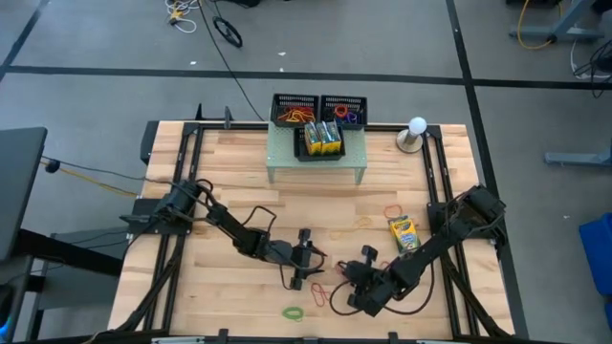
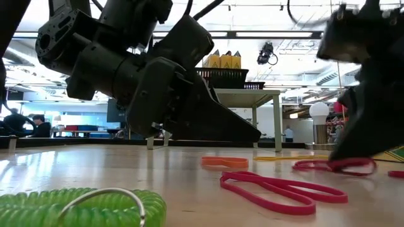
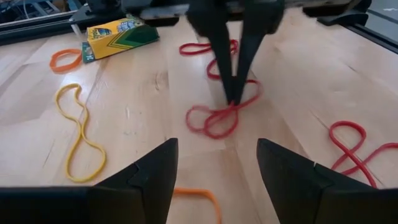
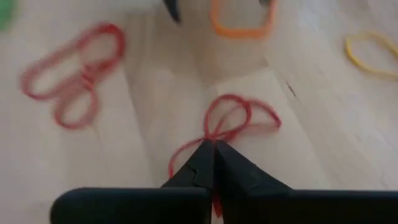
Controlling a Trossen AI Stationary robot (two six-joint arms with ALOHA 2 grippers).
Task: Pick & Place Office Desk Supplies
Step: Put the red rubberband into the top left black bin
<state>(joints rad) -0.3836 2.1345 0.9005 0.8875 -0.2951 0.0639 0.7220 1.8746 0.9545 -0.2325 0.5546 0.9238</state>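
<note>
My right gripper (image 4: 213, 148) stands shut on a red rubber band (image 4: 239, 118) on the wooden table; the left wrist view shows its fingers (image 3: 233, 87) on that band (image 3: 217, 118). My left gripper (image 3: 217, 180) is open a little way off, pointing at it, with an orange band (image 3: 198, 196) on the table between its fingers. One yellow-and-green crayon box (image 1: 403, 232) lies flat on the table at the right. More crayon boxes (image 1: 318, 139) sit in a tray on the pale green riser (image 1: 316, 167). Other red (image 1: 318, 287), yellow (image 3: 78, 134) and orange (image 3: 65, 59) bands lie loose. My right gripper pinches the red band at its crossed middle (image 4: 216, 134) between its two fingertips. The fingers slant down onto it from above, from the table's right. The band's loops lie slack on the table on either side of the fingertips.
Two black mesh trays (image 1: 294, 110) with bands stand at the far edge of the riser. A white ball on a stand (image 1: 416, 129) is at the far right. A green coil (image 1: 293, 312) lies near the front edge. Bare wood lies on the left.
</note>
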